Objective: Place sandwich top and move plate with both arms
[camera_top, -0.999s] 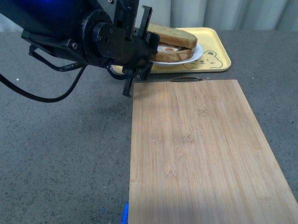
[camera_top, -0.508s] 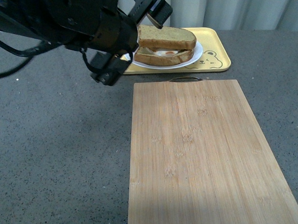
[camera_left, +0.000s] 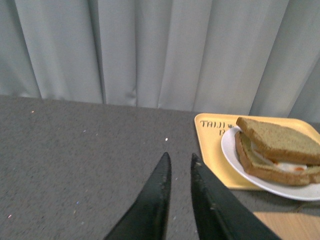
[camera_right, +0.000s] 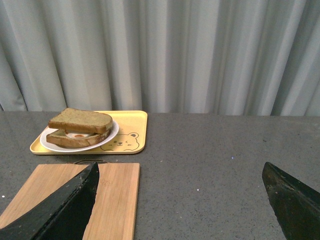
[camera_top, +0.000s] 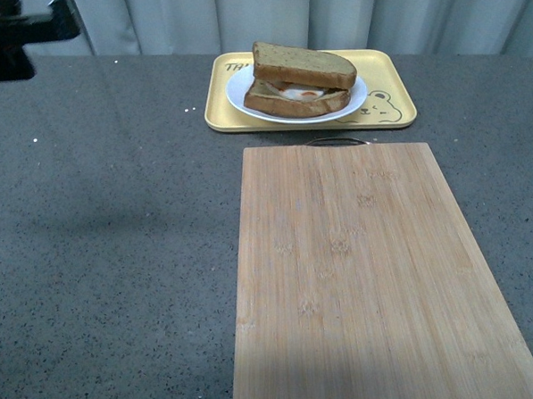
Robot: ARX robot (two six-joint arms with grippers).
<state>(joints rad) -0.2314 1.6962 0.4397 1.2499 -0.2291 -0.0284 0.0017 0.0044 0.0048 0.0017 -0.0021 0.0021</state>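
The sandwich top, a plain brown bread slice, lies on the egg-bearing slice on the round white plate. The plate stands on the yellow bear tray at the far side. The sandwich top also shows in the left wrist view and the right wrist view. My left gripper is shut and empty, over the grey table left of the tray. Only a piece of the left arm shows in the front view, at the far left. My right gripper is open and empty over the table right of the board.
A long bamboo cutting board lies in front of the tray, its handle end toward the tray. It also shows in the right wrist view. The grey speckled table runs back to pale curtains.
My left arm has let go of the sandwich top, pulled away to the far left and risen almost out of the front view. The sandwich top now rests on the egg slice.
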